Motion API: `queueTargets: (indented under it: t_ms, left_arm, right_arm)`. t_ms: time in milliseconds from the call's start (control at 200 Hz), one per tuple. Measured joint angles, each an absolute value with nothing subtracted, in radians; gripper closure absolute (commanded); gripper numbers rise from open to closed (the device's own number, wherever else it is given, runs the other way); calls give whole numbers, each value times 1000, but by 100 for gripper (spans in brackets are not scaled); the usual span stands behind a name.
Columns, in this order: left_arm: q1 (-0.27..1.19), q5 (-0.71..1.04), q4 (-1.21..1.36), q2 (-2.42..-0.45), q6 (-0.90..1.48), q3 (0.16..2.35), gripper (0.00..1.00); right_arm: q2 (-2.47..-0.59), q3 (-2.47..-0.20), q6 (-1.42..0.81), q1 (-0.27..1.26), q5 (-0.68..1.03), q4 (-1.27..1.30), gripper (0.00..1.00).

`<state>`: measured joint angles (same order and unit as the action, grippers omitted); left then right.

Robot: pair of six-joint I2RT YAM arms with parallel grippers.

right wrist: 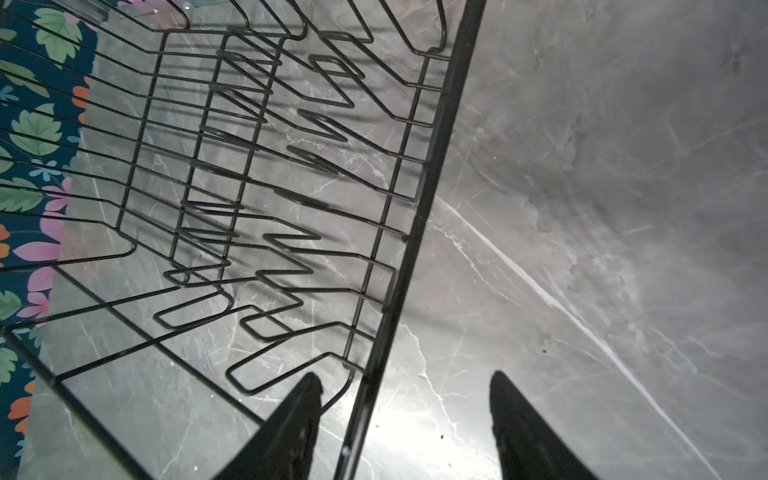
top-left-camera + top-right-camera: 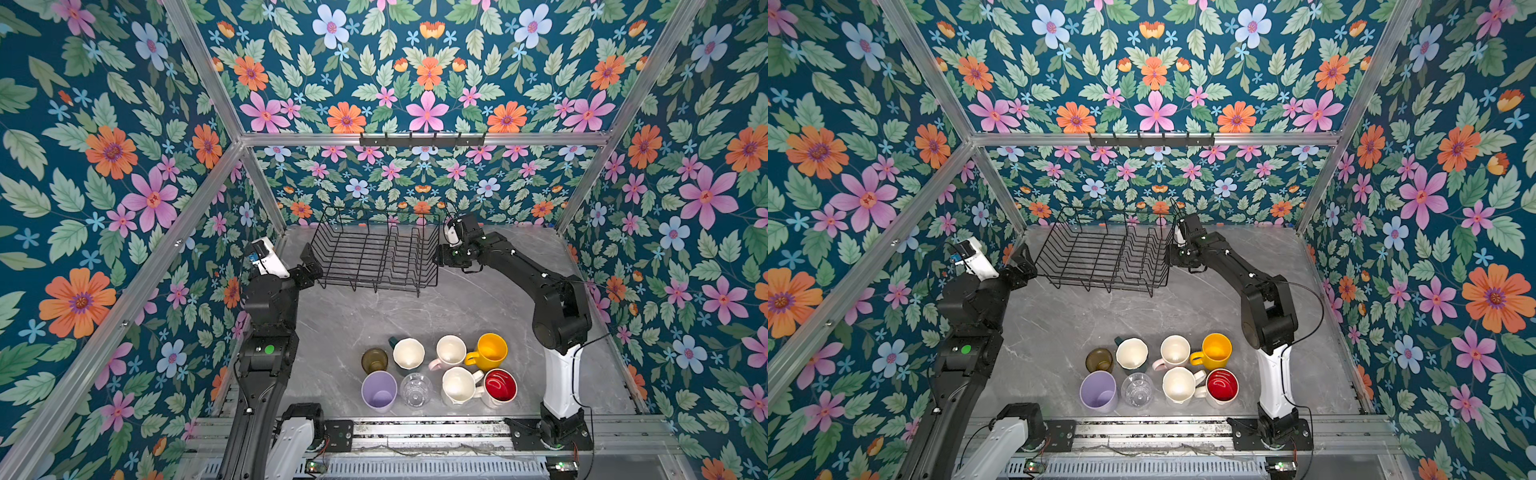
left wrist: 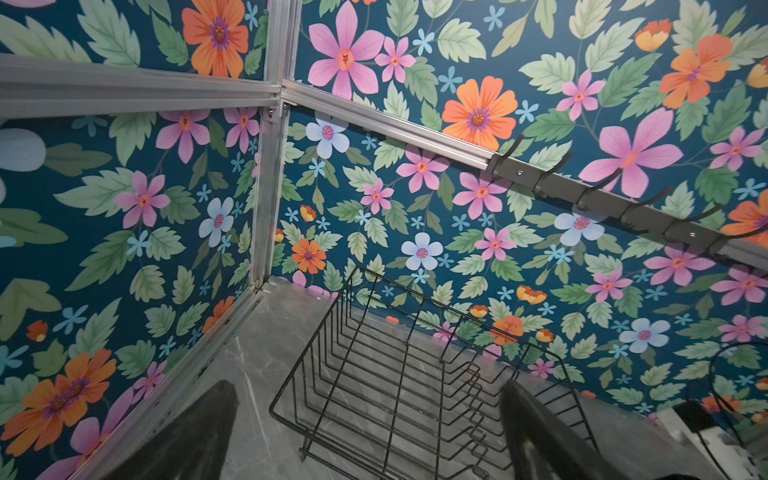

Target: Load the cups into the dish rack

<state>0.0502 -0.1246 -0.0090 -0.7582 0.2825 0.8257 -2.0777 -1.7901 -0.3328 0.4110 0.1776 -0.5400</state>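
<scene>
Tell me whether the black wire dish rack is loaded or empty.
Empty. Only bare wires and grey tabletop show through the black wire dish rack in both top views; all eight cups stand outside it.

Bright, even light is falling from above in both top views, leaving the cups point(image 2: 451, 351) casting only faint shadows on the grey table point(image 2: 353, 316). In the right wrist view, glare is whitening the table near the right gripper point(image 1: 405, 374), whose fingers point(image 1: 291, 428) are showing black and blurred, while the rack point(image 1: 420, 208) is throwing dark wire shadows. The left wrist view is looking dimmer, its lens stretching the flowered walls point(image 3: 540, 124) outward at the edges.
</scene>
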Motion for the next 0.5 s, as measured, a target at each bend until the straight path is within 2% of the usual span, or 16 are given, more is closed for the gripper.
queueTargets:
  t_ms: [230,501]
  left_arm:
    - [50,-181,25,-718,252,716,0]
    - [49,-186,31,-696,237,693,0]
  right_arm:
    - [-2125,-1834,-333,414,149,-542,46]
    - [-2170,-1887,-333,429,128,-545,57]
